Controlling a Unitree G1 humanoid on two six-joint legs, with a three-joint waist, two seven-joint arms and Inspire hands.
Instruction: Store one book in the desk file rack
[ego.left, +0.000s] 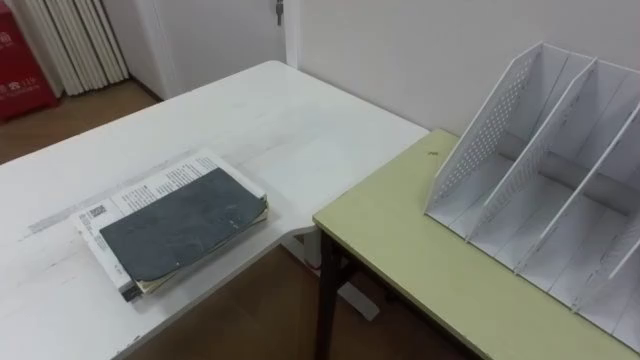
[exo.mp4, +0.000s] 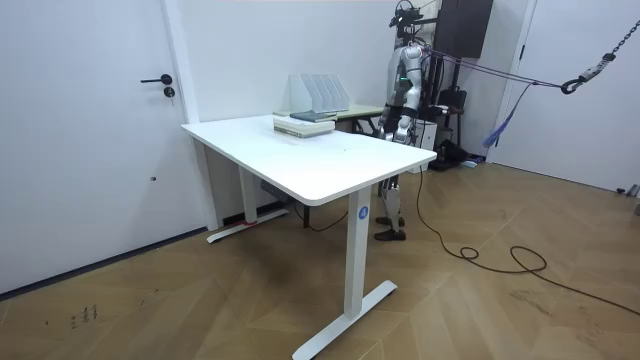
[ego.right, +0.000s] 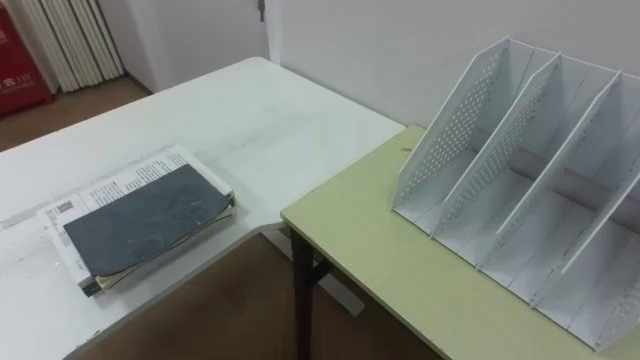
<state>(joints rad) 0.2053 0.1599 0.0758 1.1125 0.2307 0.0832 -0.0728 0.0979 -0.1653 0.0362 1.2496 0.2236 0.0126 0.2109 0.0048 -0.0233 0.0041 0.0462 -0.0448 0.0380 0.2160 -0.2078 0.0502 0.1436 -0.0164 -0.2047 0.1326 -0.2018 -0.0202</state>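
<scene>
Lying at the white tabletop (ego.left: 250, 120) edge: dark book (ego.left: 180, 225).
File rack (ego.left: 540, 170) stands on green desk (ego.left: 400, 250); hands (exo.mp4: 397, 132) too small to tell fingers.

The file rack (ego.left: 485, 140) stands on the right, on the green tabletop (ego.left: 400, 250), its slots open upward and toward the near side, walled apart by upright dividers (ego.left: 530, 150). The green strip near the rack is bare. On the left, the book stack (ego.left: 180, 225) lies on the white tabletop (ego.left: 300, 130) with open surface around it. A floor gap (ego.left: 290, 300) parts the tabletops' near edges.
</scene>
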